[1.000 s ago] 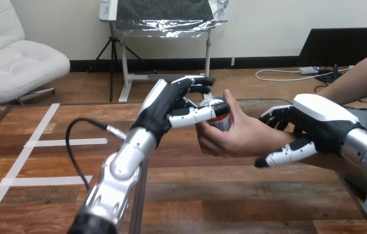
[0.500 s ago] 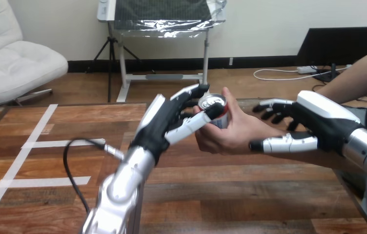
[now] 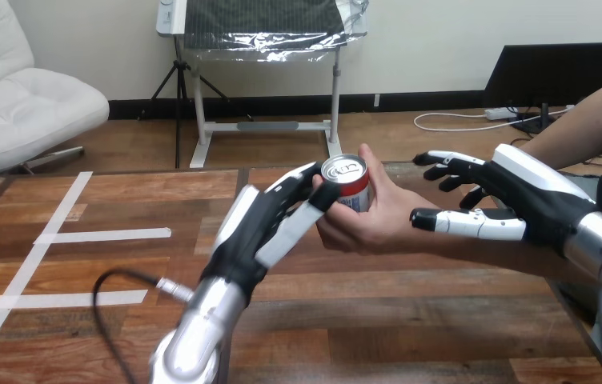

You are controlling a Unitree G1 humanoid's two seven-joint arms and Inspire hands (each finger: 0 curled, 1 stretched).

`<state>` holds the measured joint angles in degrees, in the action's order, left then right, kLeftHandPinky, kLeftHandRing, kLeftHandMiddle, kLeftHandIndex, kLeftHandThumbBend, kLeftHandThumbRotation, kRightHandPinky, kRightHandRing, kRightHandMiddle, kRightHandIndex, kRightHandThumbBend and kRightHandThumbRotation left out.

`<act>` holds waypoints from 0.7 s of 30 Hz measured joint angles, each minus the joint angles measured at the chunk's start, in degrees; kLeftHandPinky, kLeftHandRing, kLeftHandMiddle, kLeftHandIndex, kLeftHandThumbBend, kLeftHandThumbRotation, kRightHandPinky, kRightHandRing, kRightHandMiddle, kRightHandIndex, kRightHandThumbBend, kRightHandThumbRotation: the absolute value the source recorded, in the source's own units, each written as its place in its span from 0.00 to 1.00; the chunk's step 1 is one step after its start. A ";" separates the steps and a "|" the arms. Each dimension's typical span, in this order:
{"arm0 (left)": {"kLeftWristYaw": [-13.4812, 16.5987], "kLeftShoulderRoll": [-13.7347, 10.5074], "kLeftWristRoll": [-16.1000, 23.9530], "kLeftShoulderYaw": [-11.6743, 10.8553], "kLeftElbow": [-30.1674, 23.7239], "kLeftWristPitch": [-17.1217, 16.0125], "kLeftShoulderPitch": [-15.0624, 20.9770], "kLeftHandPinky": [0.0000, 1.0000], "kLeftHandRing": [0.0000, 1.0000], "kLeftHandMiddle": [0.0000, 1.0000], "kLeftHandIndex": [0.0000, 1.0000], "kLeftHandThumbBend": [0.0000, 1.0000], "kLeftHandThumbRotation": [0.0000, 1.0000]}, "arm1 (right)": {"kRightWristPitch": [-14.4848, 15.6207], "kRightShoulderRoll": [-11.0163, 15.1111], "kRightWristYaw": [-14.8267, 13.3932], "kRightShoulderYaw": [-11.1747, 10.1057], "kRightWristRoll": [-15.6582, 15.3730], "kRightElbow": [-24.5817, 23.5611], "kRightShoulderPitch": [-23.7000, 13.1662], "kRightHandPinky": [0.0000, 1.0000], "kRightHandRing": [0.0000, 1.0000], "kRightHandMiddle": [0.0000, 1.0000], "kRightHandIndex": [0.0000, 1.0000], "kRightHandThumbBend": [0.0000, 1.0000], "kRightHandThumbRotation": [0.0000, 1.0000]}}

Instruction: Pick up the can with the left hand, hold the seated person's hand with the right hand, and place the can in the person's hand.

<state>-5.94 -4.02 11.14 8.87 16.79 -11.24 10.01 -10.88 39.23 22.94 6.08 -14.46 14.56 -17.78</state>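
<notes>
A silver can (image 3: 346,182) with a red and blue label stands upright in the person's hand (image 3: 382,220), which reaches in from the right above the table's middle and wraps its fingers and thumb round the can. My left hand (image 3: 262,228) is just left of the can and a little below it. Its fingers are straight and open, and their tips are close to the can's left side. My right hand (image 3: 526,200) hovers over the person's wrist with its fingers and thumb spread straight, curled round nothing.
The wooden table (image 3: 442,320) stretches below both arms. White tape lines (image 3: 102,234) mark its left part. The person's forearm (image 3: 578,132) runs from the right edge toward the middle, behind my right hand.
My left hand has let go of the can, straightened its fingers and moved back toward me. My right hand has opened and lifted off the person's wrist. The can stays in the person's hand.
</notes>
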 measured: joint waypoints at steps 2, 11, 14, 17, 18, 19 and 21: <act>0.36 -0.11 -0.11 -0.22 -1.35 -0.41 -1.56 0.79 0.88 0.87 0.85 0.90 1.00 | -0.06 -0.48 -0.32 -0.47 0.59 -0.10 0.39 0.76 0.88 0.91 0.94 0.91 0.93; 2.65 -0.09 -1.56 -1.22 -6.49 -3.15 -8.26 0.86 0.90 0.86 0.84 0.93 1.00 | -1.33 -2.96 -2.73 -2.71 3.46 -1.23 3.38 0.80 0.91 0.94 0.95 0.86 0.99; 3.31 -0.12 -1.68 -1.43 -8.16 -4.10 -10.44 0.89 0.90 0.86 0.84 0.94 1.00 | -2.22 -3.99 -3.51 -3.51 4.79 -1.72 4.59 0.81 0.92 0.94 0.95 0.84 1.00; 3.75 -0.15 -1.83 -1.71 -10.14 -5.05 -12.77 0.93 0.91 0.87 0.85 0.94 1.00 | -3.44 -5.16 -4.05 -4.34 6.30 -2.35 6.05 0.83 0.93 0.95 0.95 0.84 1.00; 3.93 -0.14 -1.87 -1.80 -10.78 -5.43 -13.58 0.94 0.91 0.87 0.85 0.95 1.00 | -3.82 -5.56 -4.25 -4.54 6.83 -2.58 6.53 0.83 0.94 0.95 0.95 0.84 1.00; 4.08 -0.14 -1.91 -1.88 -11.31 -5.86 -14.27 0.95 0.91 0.87 0.85 0.95 1.00 | -4.12 -5.89 -4.42 -4.67 7.19 -2.84 6.96 0.84 0.94 0.95 0.95 0.84 1.00; 4.30 -0.12 -2.03 -2.07 -12.60 -6.66 -15.81 0.96 0.91 0.87 0.85 0.95 1.00 | -5.08 -6.58 -4.83 -4.90 7.93 -3.24 7.87 0.85 0.94 0.95 0.95 0.85 1.00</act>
